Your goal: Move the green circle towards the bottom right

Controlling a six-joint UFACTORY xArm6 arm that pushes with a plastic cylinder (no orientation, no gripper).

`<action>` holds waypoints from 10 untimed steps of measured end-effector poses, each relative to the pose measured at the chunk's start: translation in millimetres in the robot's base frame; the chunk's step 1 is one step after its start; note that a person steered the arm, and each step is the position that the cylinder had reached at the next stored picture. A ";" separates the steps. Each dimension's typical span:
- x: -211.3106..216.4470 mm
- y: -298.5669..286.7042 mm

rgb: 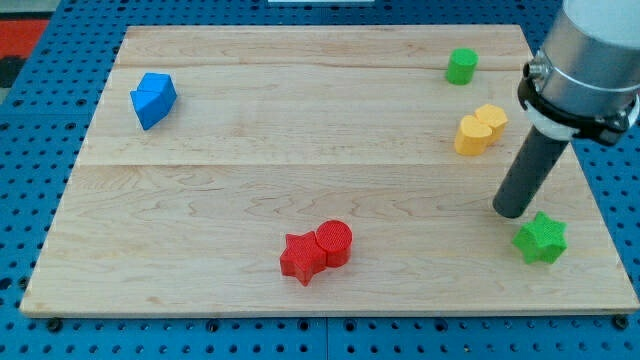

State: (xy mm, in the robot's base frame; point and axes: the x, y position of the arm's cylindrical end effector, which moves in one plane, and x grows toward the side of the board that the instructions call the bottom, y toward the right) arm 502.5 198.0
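Green circle (461,66) is sitting near the wooden board's (300,150) top right corner, well apart from my tip (512,212). Having no jaws, the tip is resting by the right edge, just beside a green star (541,239).

The arm (590,60) is cut off by the view's top and right edges. The red cylinder (336,243) overlaps the red star (301,257), hiding part of it.

Grey cylinder, black collar, dark rod (530,170).

yellow block (480,131) and green star (541,238) crowding the view's right, board (250,180) middle bare
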 end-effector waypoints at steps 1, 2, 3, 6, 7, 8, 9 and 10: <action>-3.8 23.0; 15.9 23.9; 26.0 23.9; -70.8 93.7; -135.0 101.5; -198.8 87.8; -235.2 50.5; -233.3 -2.9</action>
State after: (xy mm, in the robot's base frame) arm 269.1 195.2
